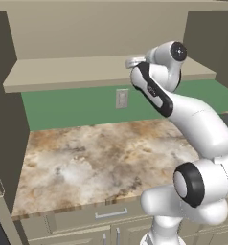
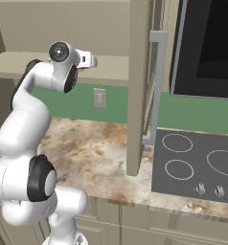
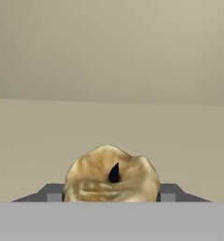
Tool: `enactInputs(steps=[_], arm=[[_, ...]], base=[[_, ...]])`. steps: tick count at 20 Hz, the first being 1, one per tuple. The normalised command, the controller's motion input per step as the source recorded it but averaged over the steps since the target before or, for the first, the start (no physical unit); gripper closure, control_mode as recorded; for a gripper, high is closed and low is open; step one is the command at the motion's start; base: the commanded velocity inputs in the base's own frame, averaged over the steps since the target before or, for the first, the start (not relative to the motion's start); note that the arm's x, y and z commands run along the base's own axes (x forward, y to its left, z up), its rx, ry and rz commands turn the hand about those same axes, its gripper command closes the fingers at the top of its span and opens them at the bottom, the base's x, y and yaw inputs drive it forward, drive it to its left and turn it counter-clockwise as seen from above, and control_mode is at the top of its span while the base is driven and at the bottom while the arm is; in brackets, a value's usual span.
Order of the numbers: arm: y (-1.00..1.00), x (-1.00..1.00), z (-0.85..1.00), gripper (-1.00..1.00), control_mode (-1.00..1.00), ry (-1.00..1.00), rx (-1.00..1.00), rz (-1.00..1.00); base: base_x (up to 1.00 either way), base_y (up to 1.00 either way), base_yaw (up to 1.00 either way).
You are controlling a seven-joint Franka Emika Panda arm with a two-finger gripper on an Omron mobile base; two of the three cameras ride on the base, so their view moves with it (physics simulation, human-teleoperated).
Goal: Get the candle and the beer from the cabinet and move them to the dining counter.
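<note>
Gripper [image 3: 112,196] is at the cabinet shelf [image 1: 77,72]. Jaws are closed on either side of the candle [image 3: 111,175], gripping it.

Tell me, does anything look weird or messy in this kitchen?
Nothing looks spilled, broken or crooked. The candle sits between the gripper fingertips over the beige cabinet shelf. The stone worktop looks clean, and the cabinet door beside the cooktop stands open.
</note>
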Motion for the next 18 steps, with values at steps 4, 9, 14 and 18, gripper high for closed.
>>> enactInputs(steps=[4, 9, 14, 18], arm=[[-0.03, -0.56, 0.08, 1.00, -1.00, 0.00, 0.00, 0.00], [-0.01, -0.68, 0.07, 1.00, -1.00, 0.00, 0.00, -0.01], [-0.03, -0.69, 0.12, 1.00, -1.00, 0.00, 0.00, 0.00], [-0.02, -0.64, 0.14, 1.00, -1.00, 0.00, 0.00, 0.00]], base=[[0.00, 0.00, 0.00], [0.00, 0.00, 0.00], [0.00, 0.00, 0.00], [0.00, 0.00, 0.00]])
